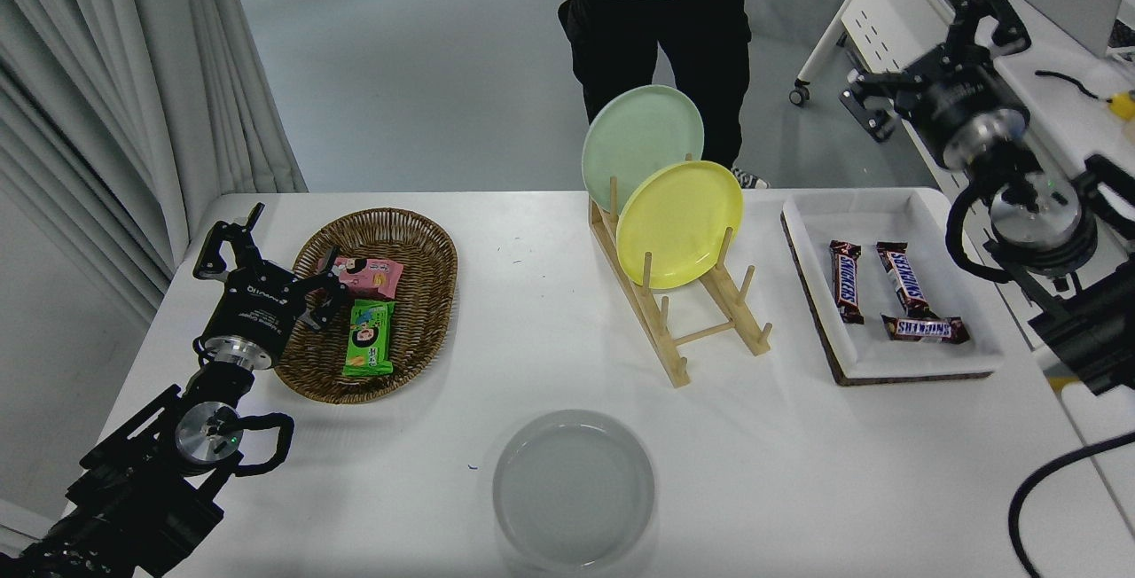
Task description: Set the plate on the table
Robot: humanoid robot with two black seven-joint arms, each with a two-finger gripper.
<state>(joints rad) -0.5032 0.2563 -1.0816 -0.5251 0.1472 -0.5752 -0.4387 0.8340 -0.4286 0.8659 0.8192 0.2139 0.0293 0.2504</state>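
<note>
Since the plate lies flat on the table at the near edge, about six o'clock in the head view, with nothing touching it, the placing itself looks done; what is in hand now reads as the retreat of the working arm. At about eight o'clock the left gripper sits parked, its fingers spread and empty, right at the near-left rim of the wicker basket, which holds a green snack packet and a pink snack packet. Further out, just right of centre, the wooden rack stands with its nearest slots bare; the yellow plate and, behind it, the mint-green plate lean upright in the far slots. At three o'clock the white tray carries three chocolate bars. Beyond the table's far right corner, at about two o'clock, the right gripper hangs raised in front of the perforated desk, well apart from the plate, its jaws wide and holding nothing. A person stands at twelve o'clock behind the rack. By my reckoning no further grasp is called for: the next move need only bring the right arm to rest clear of the rack and the tray.
</note>
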